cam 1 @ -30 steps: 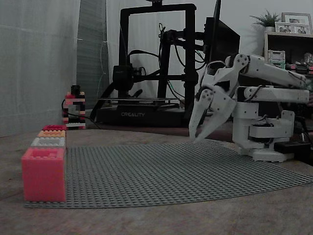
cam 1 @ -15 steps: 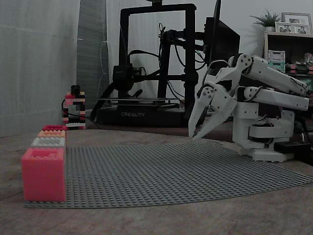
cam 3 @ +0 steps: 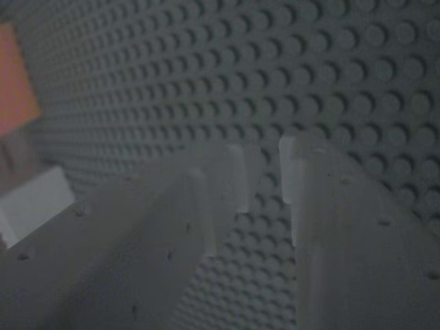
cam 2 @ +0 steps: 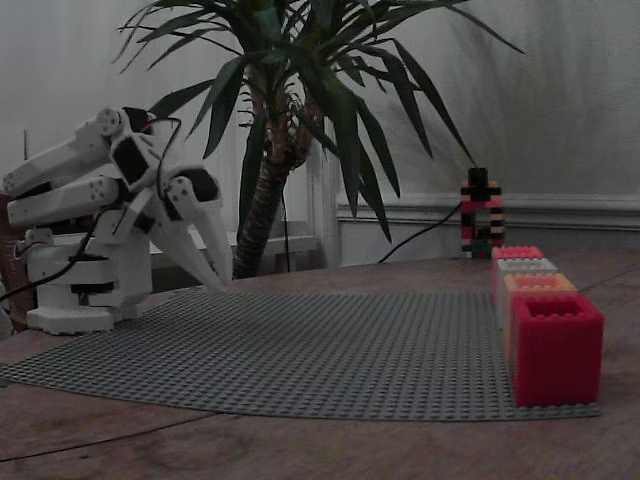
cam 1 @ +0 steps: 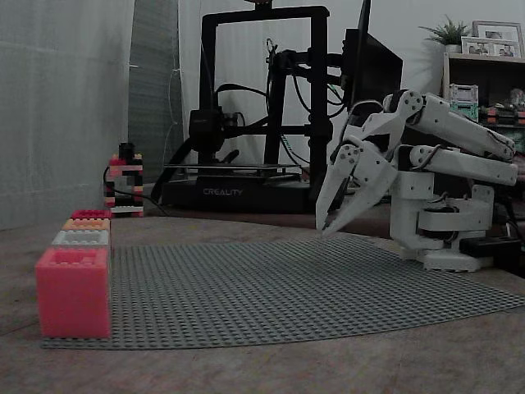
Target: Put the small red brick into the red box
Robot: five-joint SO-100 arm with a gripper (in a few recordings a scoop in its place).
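The red box is a tall, square, pinkish-red block with an open top. In both fixed views it stands on the near corner of the grey studded plate, first in a row with a white box, an orange box and a low red piece behind it. Whether that piece is the brick I cannot tell. Well apart across the plate, the white hand hangs over the far edge with tips pointing down. Its fingers are closed and hold nothing.

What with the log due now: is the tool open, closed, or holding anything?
Tool: closed, holding nothing; wrist view shows bare baseplate studs between its fingers.
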